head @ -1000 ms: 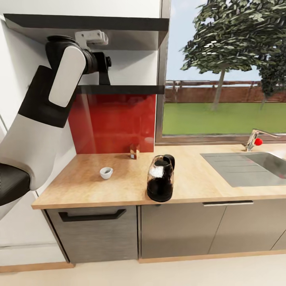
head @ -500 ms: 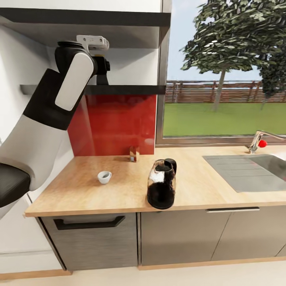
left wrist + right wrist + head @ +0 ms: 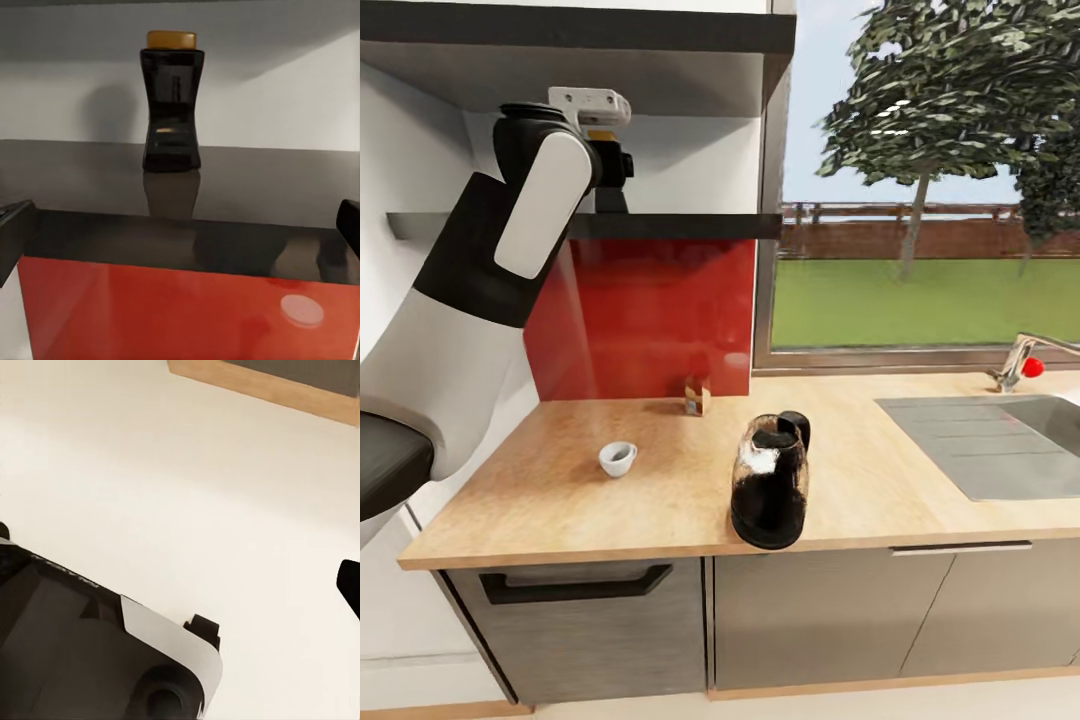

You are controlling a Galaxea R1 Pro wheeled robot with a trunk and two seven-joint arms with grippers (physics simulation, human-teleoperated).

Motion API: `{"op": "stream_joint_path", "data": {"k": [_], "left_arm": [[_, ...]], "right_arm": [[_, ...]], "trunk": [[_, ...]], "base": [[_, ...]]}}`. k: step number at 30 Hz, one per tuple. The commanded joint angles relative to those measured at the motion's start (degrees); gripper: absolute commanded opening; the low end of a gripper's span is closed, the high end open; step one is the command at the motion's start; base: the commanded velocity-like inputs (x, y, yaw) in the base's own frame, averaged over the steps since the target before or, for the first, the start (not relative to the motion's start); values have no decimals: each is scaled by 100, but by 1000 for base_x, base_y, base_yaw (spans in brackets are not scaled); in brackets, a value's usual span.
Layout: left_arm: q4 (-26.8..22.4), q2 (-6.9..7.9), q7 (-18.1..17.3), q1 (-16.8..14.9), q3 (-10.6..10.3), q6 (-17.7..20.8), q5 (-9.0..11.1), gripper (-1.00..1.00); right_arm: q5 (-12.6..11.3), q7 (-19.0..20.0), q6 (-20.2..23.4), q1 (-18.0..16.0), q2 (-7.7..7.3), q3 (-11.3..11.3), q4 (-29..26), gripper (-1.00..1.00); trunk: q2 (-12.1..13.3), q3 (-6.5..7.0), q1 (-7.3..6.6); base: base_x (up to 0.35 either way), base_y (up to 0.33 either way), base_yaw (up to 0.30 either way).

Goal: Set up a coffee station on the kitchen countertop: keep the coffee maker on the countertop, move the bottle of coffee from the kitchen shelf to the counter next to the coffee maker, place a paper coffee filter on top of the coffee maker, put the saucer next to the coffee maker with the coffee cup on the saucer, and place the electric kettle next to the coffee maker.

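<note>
Left wrist view: the released left hand faces the bottle of coffee standing on the kitchen shelf.

I'm looking at a home kitchen: wood-look countertop sitting over grey cabinet fronts, red backsplash under dark floating shelves. Sink with tap lying below a window showing lawn and tree.

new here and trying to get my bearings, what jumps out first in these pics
The left arm is raised to the kitchen shelf above the red backsplash. Its wrist view faces the bottle of coffee, standing upright on that shelf, with both fingertips wide apart. Below, the electric kettle stands at the front edge of the kitchen countertop.
</note>
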Motion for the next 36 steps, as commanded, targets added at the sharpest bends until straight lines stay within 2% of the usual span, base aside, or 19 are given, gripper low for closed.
{"op": "stream_joint_path", "data": {"k": [1, 10, 16, 23, 26, 27, 28, 29, 36], "left_arm": [[-6, 6, 57, -9, -21, 8, 52, 100], [85, 5, 50, -9, -49, 8, 52, 100], [358, -11, 35, -9, -64, 6, 52, 100], [490, -16, 25, -9, -68, -261, 52, 100], [512, -17, 23, -9, -69, -329, 52, 100], [503, -17, 24, -9, -69, -342, 52, 100], [501, -17, 26, -9, -69, -346, 52, 100], [491, -17, 28, -9, -69, -353, 52, 100], [475, -17, 31, -9, -69, -361, 52, 100]], "right_arm": [[55, 29, -27, -4, 2, -33, 3, 100], [65, 20, -36, -4, 11, -21, 145, 100], [65, 20, -38, -4, 11, -20, 151, 100], [65, 20, -37, -4, 11, -17, 157, 100], [262, 17, -55, -4, 21, 31, 326, 100], [568, 11, -121, -4, 36, 87, 430, 100], [669, 9, -146, -4, 42, 100, 457, 100], [900, 6, -202, -4, 52, 123, 510, 100], [1124, 2, -255, -4, 63, 145, 559, 100]], "trunk": [[-5, -8, 2], [-5, -8, 2], [-5, -8, 2], [-5, -8, 2], [-5, -8, 2], [-5, -8, 2], [-5, -8, 2], [-5, -8, 2], [-5, -8, 2]], "base": [[131, 0, 0], [136, 0, 0], [114, 0, 0], [17, 0, 0], [86, 0, 0], [202, 0, 0], [211, 0, 0], [133, 0, 0], [52, 0, 0]]}}
